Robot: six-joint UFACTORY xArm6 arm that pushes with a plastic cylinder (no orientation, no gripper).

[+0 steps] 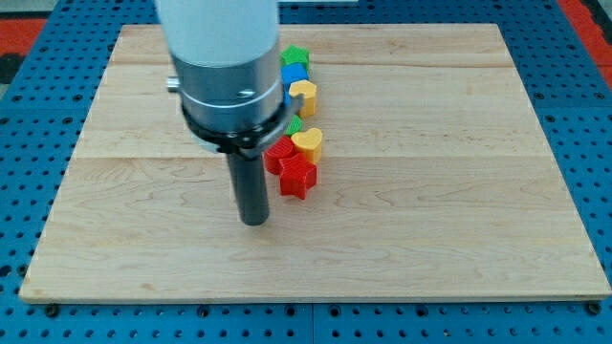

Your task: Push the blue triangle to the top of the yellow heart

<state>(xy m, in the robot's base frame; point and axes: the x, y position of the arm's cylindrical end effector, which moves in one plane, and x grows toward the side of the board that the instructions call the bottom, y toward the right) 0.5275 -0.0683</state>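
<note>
My tip rests on the wooden board, to the lower left of a column of blocks. A blue block, partly hidden by the arm, lies near the view's top between a green block and a yellow block. Its shape cannot be made out. Lower down, a yellow heart sits beside a red block, with a red star just below them. A small green block peeks out above the heart. My tip is about one block's width left of the red star, apart from it.
The arm's wide white and grey body hides the board left of the upper blocks. Blue perforated table surrounds the board on all sides.
</note>
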